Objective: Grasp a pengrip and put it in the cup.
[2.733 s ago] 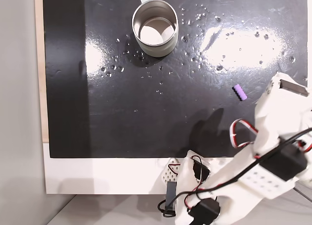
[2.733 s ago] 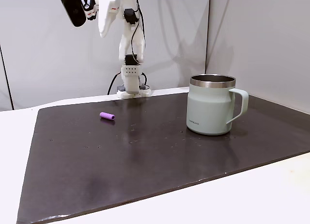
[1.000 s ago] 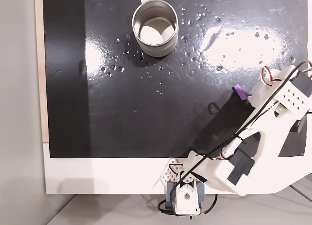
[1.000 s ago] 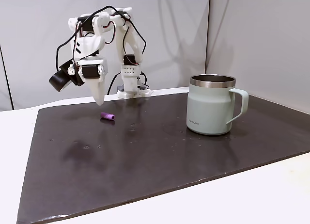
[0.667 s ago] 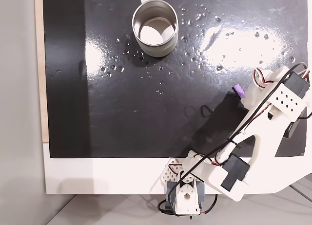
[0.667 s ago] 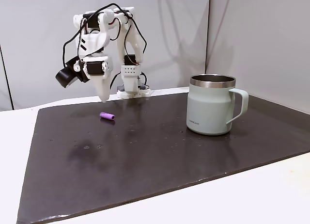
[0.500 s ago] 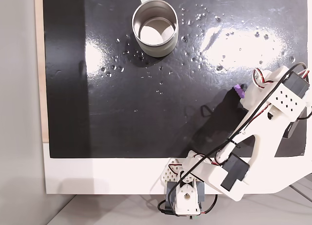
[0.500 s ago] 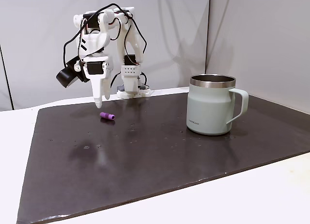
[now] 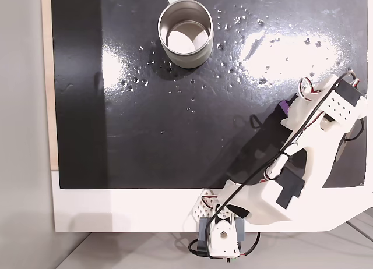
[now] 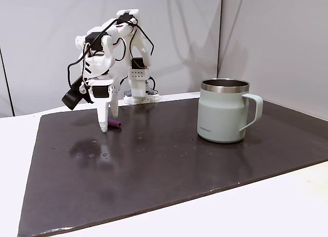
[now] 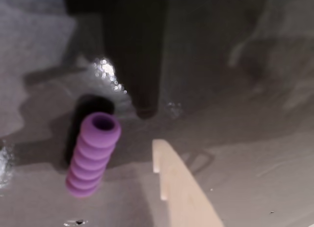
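We see the end effector (image 10: pixel 108 122) spread, tips down on the mat (image 10: pixel 154 165) astride the pengrip (image 10: pixel 116 124); the cup (image 10: pixel 224 111) bears small unreadable lettering.

a black mat (image 9: pixel 175 135) covers most of the table (image 9: pixel 116 211) — glossy, catching bright glare patches in a fixed view, with small pale specks scattered over its upper half. in another fixed view the mat (image 10: pixel 169 165) looks dark brown and matte, with faint smudges near its left part. the table is white; its bare surface shows as a band along the mat's lower edge from above, and around the mat's near and left sides (image 10: pixel 246 211) from the side. a thin wooden strip (image 9: pixel 46 77) runs along the mat's left edge in the view from above. behind the table stand plain grey wall panels (image 10: pixel 266 42) — a vertical seam runs between two of them.
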